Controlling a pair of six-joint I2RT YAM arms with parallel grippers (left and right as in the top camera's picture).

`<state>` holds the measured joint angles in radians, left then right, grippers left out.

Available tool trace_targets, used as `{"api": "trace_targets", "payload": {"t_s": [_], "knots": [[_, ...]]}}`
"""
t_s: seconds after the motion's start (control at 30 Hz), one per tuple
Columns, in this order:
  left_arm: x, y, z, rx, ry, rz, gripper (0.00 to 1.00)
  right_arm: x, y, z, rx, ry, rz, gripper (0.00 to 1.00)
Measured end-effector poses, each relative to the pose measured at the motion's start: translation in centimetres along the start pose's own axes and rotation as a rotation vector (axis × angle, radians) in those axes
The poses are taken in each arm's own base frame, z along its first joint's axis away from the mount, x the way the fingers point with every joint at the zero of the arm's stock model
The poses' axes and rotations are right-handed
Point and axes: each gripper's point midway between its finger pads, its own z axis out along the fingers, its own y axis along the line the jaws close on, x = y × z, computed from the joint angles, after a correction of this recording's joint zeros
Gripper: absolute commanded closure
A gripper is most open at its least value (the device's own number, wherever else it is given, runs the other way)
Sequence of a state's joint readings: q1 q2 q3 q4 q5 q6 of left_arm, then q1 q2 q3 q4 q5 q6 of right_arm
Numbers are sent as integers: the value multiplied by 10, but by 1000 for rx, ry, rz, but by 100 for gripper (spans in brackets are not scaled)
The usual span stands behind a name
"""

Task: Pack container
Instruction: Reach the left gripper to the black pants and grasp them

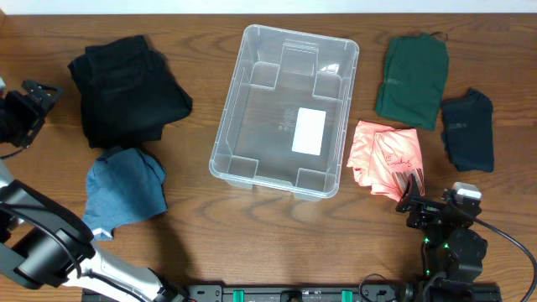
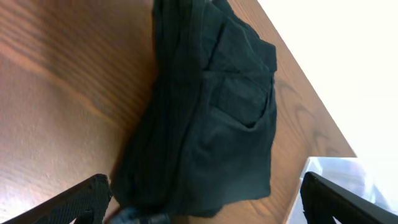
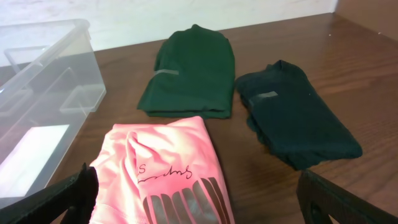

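With left fingers [image 2: 74, 202] and right fingers [image 3: 68, 196] both spread and empty, treat the container [image 1: 228, 101] at mid desk [image 1: 201, 210] as target, pinch the jeans [image 1: 126, 88] by their thick fold, lay flat, then the green top [image 1: 411, 75].

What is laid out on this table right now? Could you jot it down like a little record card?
container: clear plastic, in the middle, empty, white label on its base
left of container: folded black trousers; blue garment nearer the robot
right of container: pink garment with dark print, closest; green garment behind it; dark garment farthest out
left gripper: open, beside the black trousers, holding nothing
right gripper: open, at the pink garment's near edge, holding nothing
packed so far: nothing
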<state>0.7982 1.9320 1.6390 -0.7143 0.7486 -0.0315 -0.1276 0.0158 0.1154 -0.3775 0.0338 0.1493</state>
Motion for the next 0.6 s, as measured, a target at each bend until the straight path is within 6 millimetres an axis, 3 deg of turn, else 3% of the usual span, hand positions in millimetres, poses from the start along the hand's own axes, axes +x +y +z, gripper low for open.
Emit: {"api": "trace_targets", "payload": {"t_s": [0.17,0.4,0.5,0.6], "knots": [[-9,2,0,-13,-35,38,2,0,0,0,0,0,0,1],[-23,25,0,-144,-86,72,2,0,0,0,0,0,0,1],[-22,36,12,-166,-76,78,2,0,0,0,0,0,0,1],[-12,50,39,-161,-24,61,2,0,0,0,0,0,0,1]]}}
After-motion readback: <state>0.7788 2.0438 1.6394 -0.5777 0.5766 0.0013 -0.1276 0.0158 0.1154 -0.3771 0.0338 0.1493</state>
